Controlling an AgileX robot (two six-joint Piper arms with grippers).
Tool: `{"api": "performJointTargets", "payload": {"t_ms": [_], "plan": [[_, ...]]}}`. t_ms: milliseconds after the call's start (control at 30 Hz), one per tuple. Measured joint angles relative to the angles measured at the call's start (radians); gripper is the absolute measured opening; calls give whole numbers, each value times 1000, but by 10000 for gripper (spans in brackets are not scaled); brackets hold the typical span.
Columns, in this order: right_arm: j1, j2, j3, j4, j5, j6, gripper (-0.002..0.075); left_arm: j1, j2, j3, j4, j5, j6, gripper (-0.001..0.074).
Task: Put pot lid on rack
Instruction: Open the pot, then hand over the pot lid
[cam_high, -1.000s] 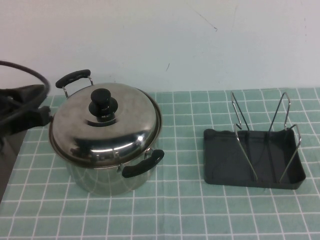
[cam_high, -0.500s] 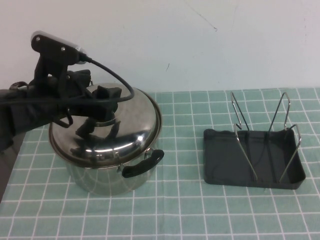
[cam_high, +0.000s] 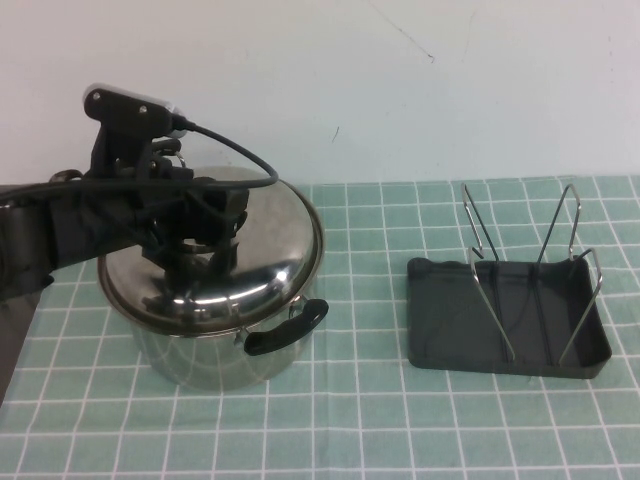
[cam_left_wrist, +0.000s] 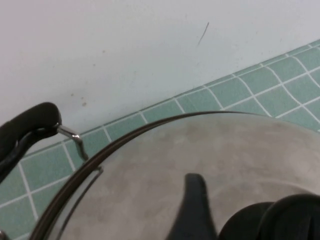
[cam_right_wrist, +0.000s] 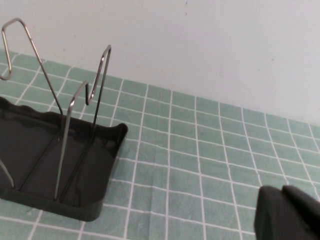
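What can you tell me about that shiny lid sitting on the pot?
The pot lid is round, domed and looks like polished stainless steel, mirroring the arm above it. It sits level on the steel pot, covering its mouth, on the robot's left side of the table. A black knob stands at its centre. The left gripper is down at that knob. The right gripper is off beyond the rack, far from the lid.

The pot lid (cam_high: 265, 240) is polished steel, mirror-glossy. The pot (cam_high: 215, 355) below looks like the same shiny metal, with a glossy black plastic handle (cam_high: 287, 328). The rack (cam_high: 506, 318) is dark grey, slightly glossy plastic with thin bright wire loops (cam_high: 570, 215). The tablecloth (cam_high: 360, 420) looks like matt green checked cloth.
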Motion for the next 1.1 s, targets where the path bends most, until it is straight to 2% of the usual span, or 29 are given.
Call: {"api": "performJointTargets", "payload": {"t_ms": [167, 467, 700, 800, 900, 1000, 1100], "plan": [[0, 0, 0, 0, 0, 0, -2, 0, 7, -6, -3, 20, 0, 311], [0, 0, 0, 0, 0, 0, -2, 0, -3, -14, 6, 50, 6, 314], [0, 0, 0, 2, -58, -4, -2, 0, -101, -91, 11, 226, -4, 314], [0, 0, -28, 58, -93, 20, -2, 0, -138, -137, 17, 360, -81, 314], [0, -4, -108, 188, -98, 68, -2, 0, -154, -198, 31, 548, -168, 314], [0, -6, -224, 417, -33, 77, -2, -22, -160, -255, 39, 689, -214, 314], [0, -6, -315, 682, 79, -46, -2, -71, -164, -297, 44, 712, -231, 314]]}}
